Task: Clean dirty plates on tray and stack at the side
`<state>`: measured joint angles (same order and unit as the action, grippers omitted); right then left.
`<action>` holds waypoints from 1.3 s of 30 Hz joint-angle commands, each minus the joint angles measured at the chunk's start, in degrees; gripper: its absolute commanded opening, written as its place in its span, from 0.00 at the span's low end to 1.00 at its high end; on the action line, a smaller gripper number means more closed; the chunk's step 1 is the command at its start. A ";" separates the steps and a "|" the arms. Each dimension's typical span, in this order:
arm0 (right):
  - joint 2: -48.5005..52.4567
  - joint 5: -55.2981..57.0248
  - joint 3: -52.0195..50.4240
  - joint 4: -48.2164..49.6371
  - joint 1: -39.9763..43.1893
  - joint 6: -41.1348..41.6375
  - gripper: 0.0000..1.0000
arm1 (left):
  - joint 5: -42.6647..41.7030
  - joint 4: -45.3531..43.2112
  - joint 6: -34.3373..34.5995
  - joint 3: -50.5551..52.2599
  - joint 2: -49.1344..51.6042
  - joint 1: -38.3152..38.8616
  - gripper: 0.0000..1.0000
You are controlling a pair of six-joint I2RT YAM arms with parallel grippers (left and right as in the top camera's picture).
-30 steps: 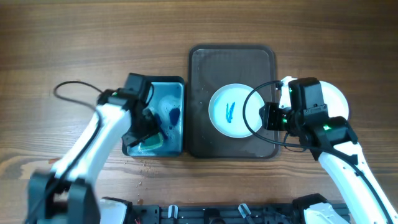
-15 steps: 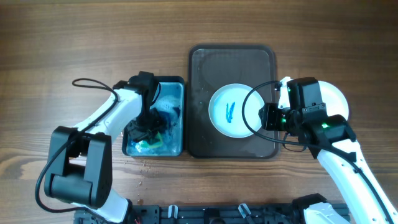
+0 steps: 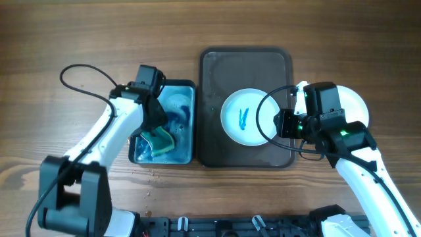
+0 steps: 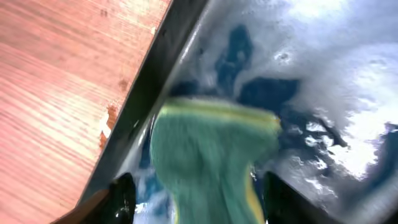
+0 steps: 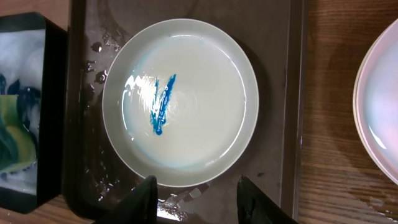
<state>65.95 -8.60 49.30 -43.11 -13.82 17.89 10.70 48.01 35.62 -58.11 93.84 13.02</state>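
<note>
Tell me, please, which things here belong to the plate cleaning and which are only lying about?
Belong:
tray
smeared plate on it
white plate beside the tray
blue basin
green sponge

Only lying about:
black rail at the near edge

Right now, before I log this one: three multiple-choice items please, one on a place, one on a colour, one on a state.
1. Where does the smeared plate lie?
A. on the tray
B. in the blue basin
C. on bare wood left of the basin

2. What colour is the smear?
A. red
B. green
C. blue

3. How does the right gripper stand?
A. shut on the plate
B. open, holding nothing
C. shut on a sponge

Key: 1 A, the dark tray surrounds it; 2 C, a blue streak marks its centre; 3 B, its fingers stand apart, gripping nothing.
</note>
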 commanded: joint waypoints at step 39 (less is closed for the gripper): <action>0.50 -0.96 1.27 -1.14 -0.04 2.05 0.40 | -4.90 -12.59 -3.91 10.12 0.50 2.21 0.04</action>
<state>66.06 -8.97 49.32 -43.88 -13.82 19.42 5.91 31.77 31.97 -47.90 94.72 15.27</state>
